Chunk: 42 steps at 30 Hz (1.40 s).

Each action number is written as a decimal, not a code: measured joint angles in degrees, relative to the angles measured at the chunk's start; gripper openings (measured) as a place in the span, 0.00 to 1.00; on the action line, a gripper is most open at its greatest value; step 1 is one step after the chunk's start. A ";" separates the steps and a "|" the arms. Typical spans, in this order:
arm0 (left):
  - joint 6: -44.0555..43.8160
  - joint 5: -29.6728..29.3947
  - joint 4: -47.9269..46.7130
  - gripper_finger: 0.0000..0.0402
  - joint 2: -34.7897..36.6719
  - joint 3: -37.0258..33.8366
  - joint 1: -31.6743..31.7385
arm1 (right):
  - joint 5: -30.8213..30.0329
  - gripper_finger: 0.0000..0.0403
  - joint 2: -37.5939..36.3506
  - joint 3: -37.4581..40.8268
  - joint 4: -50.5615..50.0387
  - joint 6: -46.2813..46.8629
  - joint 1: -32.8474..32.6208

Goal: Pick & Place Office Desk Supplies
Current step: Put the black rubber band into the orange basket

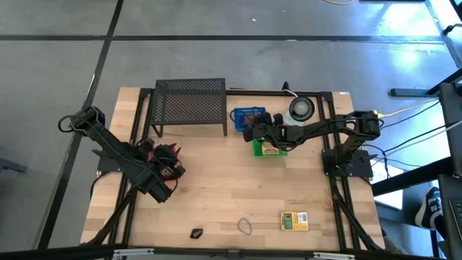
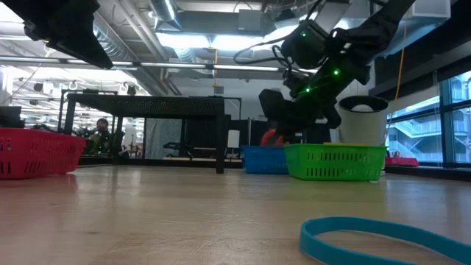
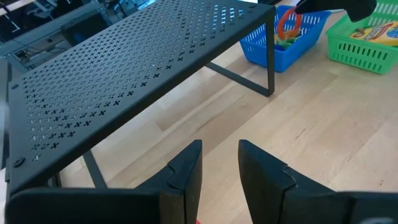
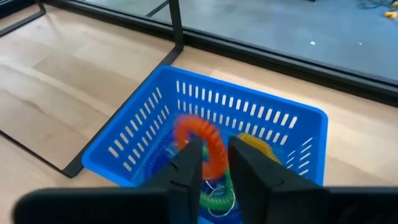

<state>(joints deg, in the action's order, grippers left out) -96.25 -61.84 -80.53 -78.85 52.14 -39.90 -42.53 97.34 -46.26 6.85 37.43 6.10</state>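
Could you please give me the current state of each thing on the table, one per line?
right hand: over the blue basket, fingers slightly apart around the orange loop
orange loop: at the right hand's fingers, just above the blue basket
blue basket: upright, holding loops
green basket: upright
left hand: open, empty
yellow-green box: flat on table

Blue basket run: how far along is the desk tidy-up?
Done: the blue basket already holds coloured loops, and the green basket holds a yellow-green box.

In hand: the right gripper is over the blue basket with an orange loop between its fingers, jaws slightly apart, apparently releasing. The left gripper waits open, empty, by the black mesh shelf.

Left: a black clip, a rubber band and a second yellow-green box at the table's front edge.
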 joint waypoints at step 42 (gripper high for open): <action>57.57 42.90 69.75 0.43 -17.43 -0.20 -8.95 | 11.72 0.48 -12.50 -0.04 -0.16 -5.67 -13.30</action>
<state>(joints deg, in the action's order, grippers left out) -38.68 -18.94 -10.78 -96.28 51.94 -48.85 -30.81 84.84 -46.30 6.69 31.76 -7.19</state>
